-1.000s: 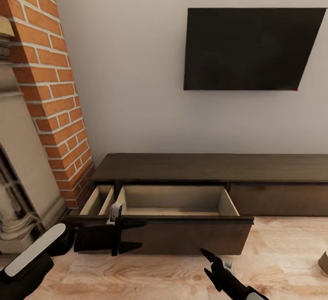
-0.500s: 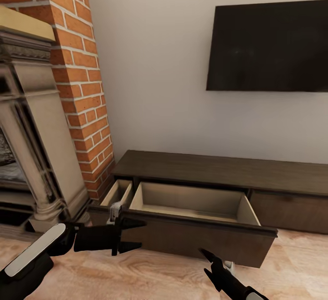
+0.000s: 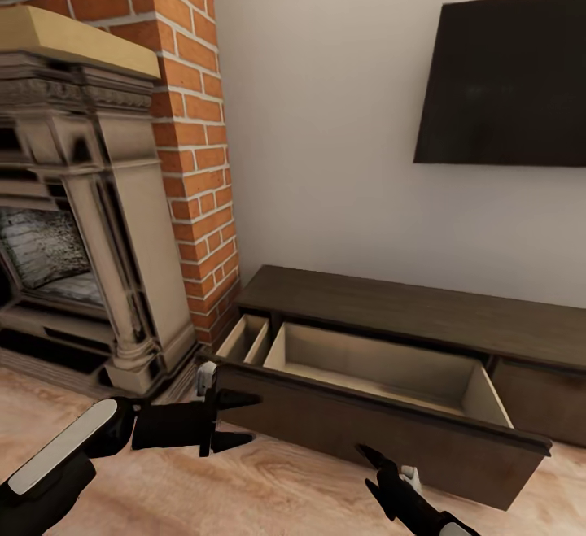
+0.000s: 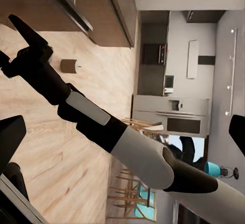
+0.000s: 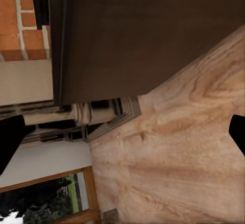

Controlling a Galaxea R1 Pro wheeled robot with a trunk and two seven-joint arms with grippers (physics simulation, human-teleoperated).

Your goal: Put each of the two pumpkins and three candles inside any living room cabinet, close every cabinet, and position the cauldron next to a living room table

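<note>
The cabinet sits low against the pale wall, just right of the brick column, and its big drawer stands pulled well out over the wood floor, pale interior showing and nothing visible inside — a narrower compartment beside it is open too. No pumpkins in sight here, but in the left wrist view one small brown cylinder with a pale stub, very likely a candle, stands on the floor near the cabinet's far run. The left gripper hangs just in front of the drawer's left corner, fingers spread apart and holding nothing; the right gripper pokes up below the drawer front, its dark fingers parted as well, nothing between them, and the right wrist view looks straight along the drawer's dark face and the floorboards. My read: the store is ready and the step in hand is fetching — so the smart play is to keep both arms tucked low and clear of that jutting drawer front while the base turns, avoid nudging it shut, and line up squarely on the floor candle before reaching, since a stubby cylinder standing upright will likely tip away from a skewed pinch
</note>
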